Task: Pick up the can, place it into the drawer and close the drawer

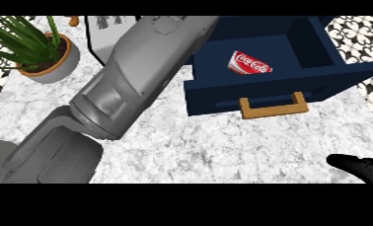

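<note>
Your can [251, 63] lies inside the open drawer [320, 74], but your left forearm [138, 72] crosses its left edge, hand state unreadable, so pushing the handle [273, 106] may jam the drawer against that arm.

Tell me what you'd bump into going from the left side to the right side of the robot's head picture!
Potted plant → big grey forearm → red can lying inside the open blue drawer → black right hand at the lower right corner.
</note>
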